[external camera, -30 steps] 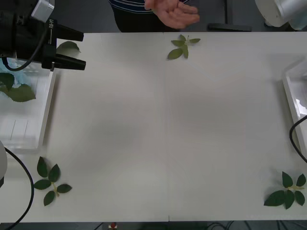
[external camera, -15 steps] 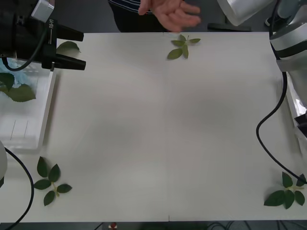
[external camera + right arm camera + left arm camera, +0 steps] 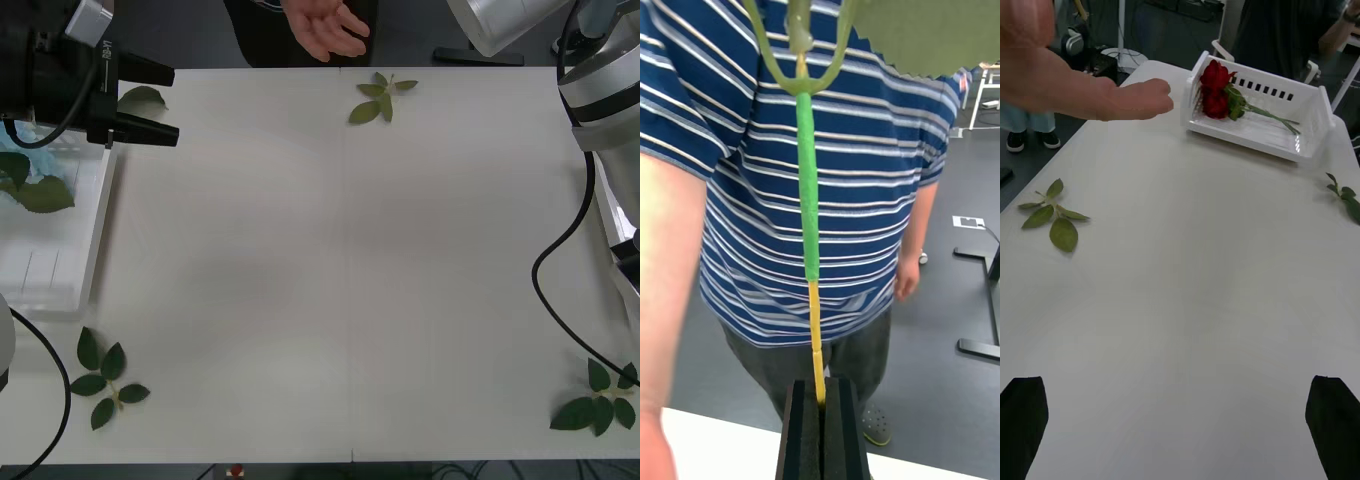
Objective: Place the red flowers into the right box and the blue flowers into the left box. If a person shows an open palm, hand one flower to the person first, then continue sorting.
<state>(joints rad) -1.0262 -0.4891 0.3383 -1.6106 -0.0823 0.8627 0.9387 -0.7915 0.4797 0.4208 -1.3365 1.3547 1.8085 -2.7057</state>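
**Stem pinched in the right gripper, palm open at the far edge**

We see a flower stem [image 3: 808, 225], green above and yellow lower down, standing up from the right gripper [image 3: 821, 420], whose two black fingers are pressed together on its bottom end; the bloom is out of frame, so we cannot tell its colour. Behind the stem stands a person in a striped shirt [image 3: 865, 210]. Red flowers [image 3: 1215, 90] lie in the right box [image 3: 1259, 105] at the far end of the table as the left wrist camera sees it, blooms together at one end, stems running along the floor. The left box [image 3: 60, 240] sits at the table's left edge with pale blue flowers [image 3: 35, 160] and large leaves in its far part. The left gripper [image 3: 150, 105] hovers just beside that box, its black fingers spread apart and holding nothing. A person's hand [image 3: 325, 25] is held palm up over the table's far edge. Loose leaf sprigs [image 3: 380, 95] lie near three of the table's [image 3: 340, 280] corners
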